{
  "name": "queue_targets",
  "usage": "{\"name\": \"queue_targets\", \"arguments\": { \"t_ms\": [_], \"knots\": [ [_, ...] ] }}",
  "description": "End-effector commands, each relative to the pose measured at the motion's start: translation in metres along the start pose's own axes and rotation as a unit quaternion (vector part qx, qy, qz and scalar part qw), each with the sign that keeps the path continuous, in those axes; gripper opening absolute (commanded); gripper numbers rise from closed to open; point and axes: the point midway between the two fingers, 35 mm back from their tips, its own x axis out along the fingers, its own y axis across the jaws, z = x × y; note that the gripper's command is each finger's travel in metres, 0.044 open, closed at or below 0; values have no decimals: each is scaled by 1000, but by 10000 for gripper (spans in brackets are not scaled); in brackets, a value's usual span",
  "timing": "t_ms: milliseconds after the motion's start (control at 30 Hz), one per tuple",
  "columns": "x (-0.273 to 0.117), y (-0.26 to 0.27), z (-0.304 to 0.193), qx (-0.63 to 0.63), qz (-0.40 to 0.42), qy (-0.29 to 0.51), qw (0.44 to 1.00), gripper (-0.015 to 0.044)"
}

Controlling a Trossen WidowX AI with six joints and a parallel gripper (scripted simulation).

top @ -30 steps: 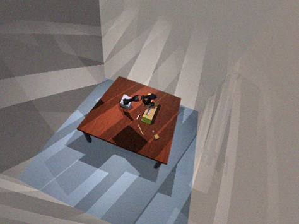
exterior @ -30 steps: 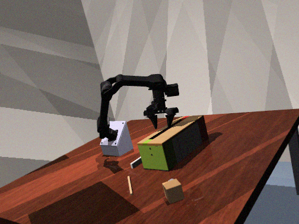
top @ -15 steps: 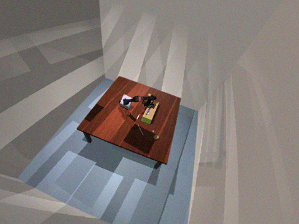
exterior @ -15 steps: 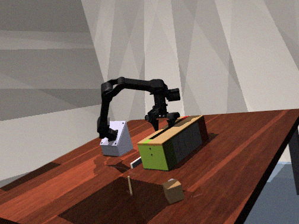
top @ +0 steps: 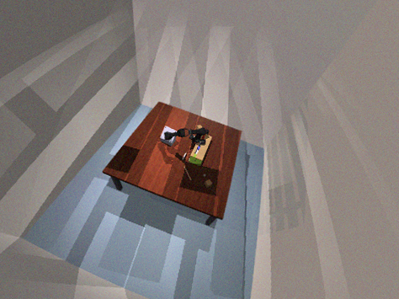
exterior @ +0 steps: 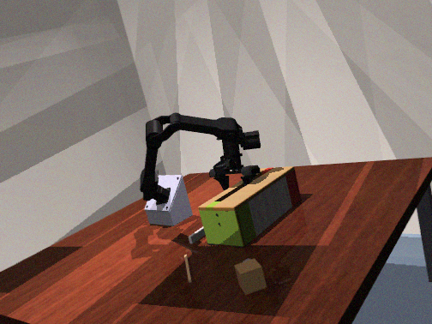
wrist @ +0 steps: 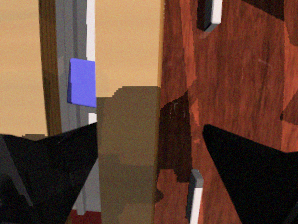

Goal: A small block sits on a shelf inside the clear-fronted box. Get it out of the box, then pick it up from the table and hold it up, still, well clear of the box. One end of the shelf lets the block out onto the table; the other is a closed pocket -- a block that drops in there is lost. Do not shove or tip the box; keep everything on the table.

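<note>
The box (top: pixel 205 145) (exterior: pixel 266 187) (wrist: pixel 129 45) has a wooden top with a long slot, a green end (top: pixel 195 159) (exterior: pixel 223 227) and a dark red end (exterior: pixel 294 189) (wrist: pixel 86 218). The blue block (top: pixel 198 149) (wrist: pixel 81 82) shows through the slot in the wrist view, partly hidden by the top's front strip. My gripper (exterior: pixel 235 184) (wrist: pixel 155 127) is open and empty, astride that strip. One finger is at the slot, its tip seemingly cut off by the strip's edge, toward the red end from the block. The other finger is outside the box's front.
White bars (exterior: pixel 196 235) (wrist: pixel 215 12) (wrist: pixel 196 202) are at the box's front. A thin wooden stick (top: pixel 187 173) (exterior: pixel 188 267) and a wooden cube (top: pixel 208 183) (exterior: pixel 250 276) lie beyond the green end. The arm stands on a pale wedge base (exterior: pixel 180 207).
</note>
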Motion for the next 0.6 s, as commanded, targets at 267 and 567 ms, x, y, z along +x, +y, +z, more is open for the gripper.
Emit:
{"name": "queue_targets", "arguments": {
  "t_ms": [267,567],
  "knots": [
    [7,0,25,-1,-1,-3,1000,400],
    [11,0,44,-1,-1,-3,1000,400]
  ]
}}
